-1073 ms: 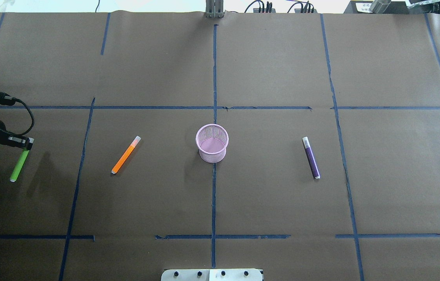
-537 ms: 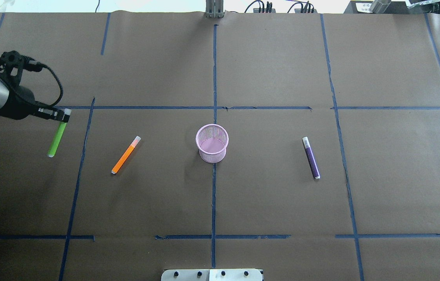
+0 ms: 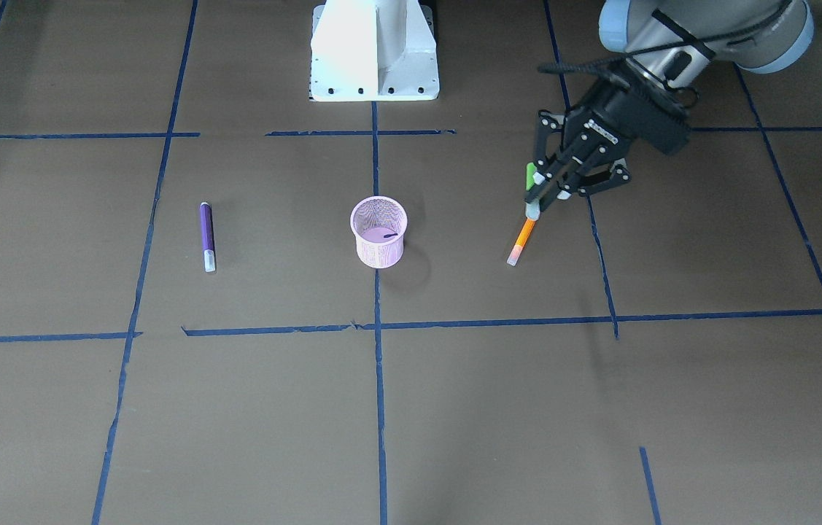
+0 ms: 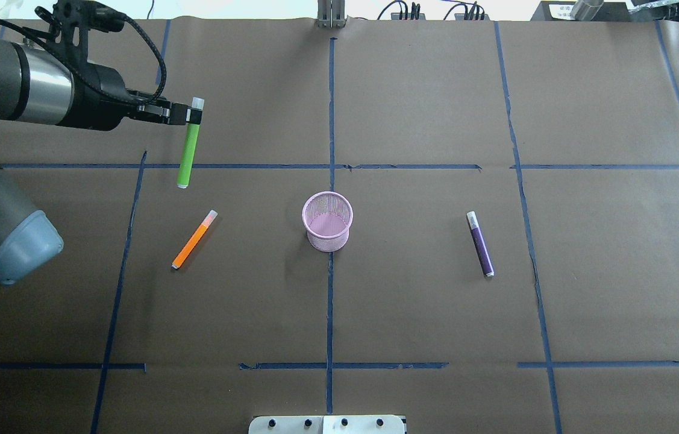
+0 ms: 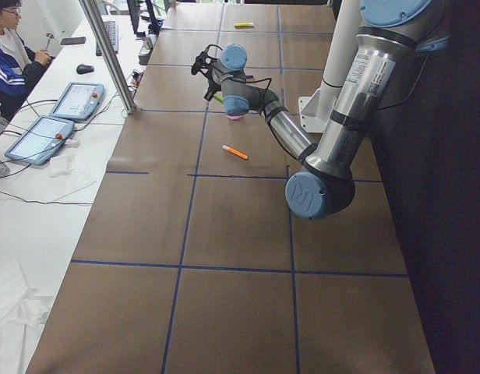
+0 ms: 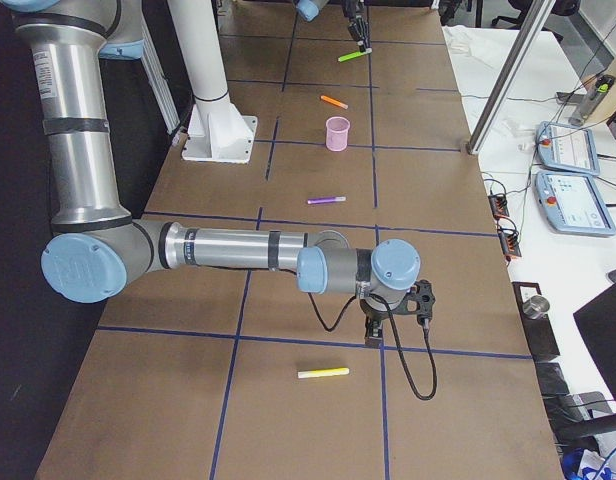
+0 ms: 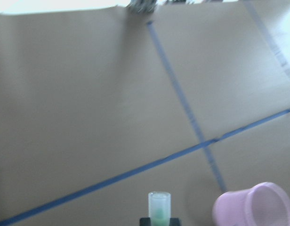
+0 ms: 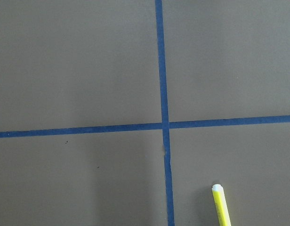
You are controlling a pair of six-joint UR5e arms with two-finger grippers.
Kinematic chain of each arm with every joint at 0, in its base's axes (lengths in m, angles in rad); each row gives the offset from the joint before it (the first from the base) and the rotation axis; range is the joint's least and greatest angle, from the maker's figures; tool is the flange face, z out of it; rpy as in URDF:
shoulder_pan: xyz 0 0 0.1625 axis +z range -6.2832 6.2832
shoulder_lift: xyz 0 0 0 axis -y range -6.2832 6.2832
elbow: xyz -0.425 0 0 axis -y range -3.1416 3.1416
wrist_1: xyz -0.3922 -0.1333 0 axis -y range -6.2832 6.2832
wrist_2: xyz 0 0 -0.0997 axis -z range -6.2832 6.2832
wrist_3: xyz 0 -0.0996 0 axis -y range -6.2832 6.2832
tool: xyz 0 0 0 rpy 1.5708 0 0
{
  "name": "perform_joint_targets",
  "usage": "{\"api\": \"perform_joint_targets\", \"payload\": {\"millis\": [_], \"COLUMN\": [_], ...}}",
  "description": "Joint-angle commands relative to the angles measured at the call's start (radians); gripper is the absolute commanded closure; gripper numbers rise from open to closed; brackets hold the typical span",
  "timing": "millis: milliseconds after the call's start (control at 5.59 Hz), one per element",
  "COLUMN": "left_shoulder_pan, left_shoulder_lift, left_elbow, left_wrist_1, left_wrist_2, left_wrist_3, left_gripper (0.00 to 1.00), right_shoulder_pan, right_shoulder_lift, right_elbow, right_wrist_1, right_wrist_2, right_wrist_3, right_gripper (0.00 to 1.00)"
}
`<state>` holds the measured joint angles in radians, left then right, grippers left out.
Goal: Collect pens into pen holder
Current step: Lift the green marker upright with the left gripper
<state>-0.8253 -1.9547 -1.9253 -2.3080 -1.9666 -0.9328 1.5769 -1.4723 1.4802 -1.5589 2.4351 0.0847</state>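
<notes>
My left gripper [image 4: 193,114] is shut on the capped end of a green pen [image 4: 187,154], which is held roughly level above the table, left of and beyond the pink mesh pen holder [image 4: 327,220]. The left wrist view shows the pen's cap [image 7: 159,207] with the pen holder [image 7: 253,205] at lower right. An orange pen [image 4: 194,239] lies left of the holder and a purple pen [image 4: 480,243] lies to its right. A yellow pen [image 6: 323,373] lies by my right gripper [image 6: 380,325], seen in the exterior right view and the right wrist view.
Blue tape lines divide the brown paper table cover. The white robot base [image 3: 374,51] stands at the near edge. A metal post [image 4: 331,15] and cables sit at the far edge. A side bench with tablets [image 5: 57,117] and a seated person [image 5: 14,54] runs along the far side.
My left gripper has carried the green pen up, away from me and to the right, from the table's left edge toward the middle. The other pens and the holder have not moved.
</notes>
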Motion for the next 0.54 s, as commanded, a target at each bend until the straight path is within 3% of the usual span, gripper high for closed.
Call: {"api": "perform_joint_targets", "payload": {"millis": [0,179,358], "left_shoulder_pan": [0.195,0.218,0.263], "left_shoulder_lift": [0.000,0.023,0.058], "left_elbow": [0.005,-0.007,-0.006], "left_wrist_1": [-0.312,-0.443,-0.471], "left_wrist_2": [0.322,0.448,0.551], "left_wrist_3": [-0.006,0.000,0.072], "left_gripper": [1.00,1.00,1.00], "right_shoulder_pan": [0.000,0.000,0.000], "right_shoulder_lift": [0.003,0.001,0.001], "right_elbow": [0.000,0.003,0.005], "right_wrist_1": [-0.003,-0.004,-0.004], "right_wrist_2": [-0.002,0.004,0.002], "right_wrist_3": [0.000,0.000,0.000], "right_gripper": [0.00,0.00,0.00]}}
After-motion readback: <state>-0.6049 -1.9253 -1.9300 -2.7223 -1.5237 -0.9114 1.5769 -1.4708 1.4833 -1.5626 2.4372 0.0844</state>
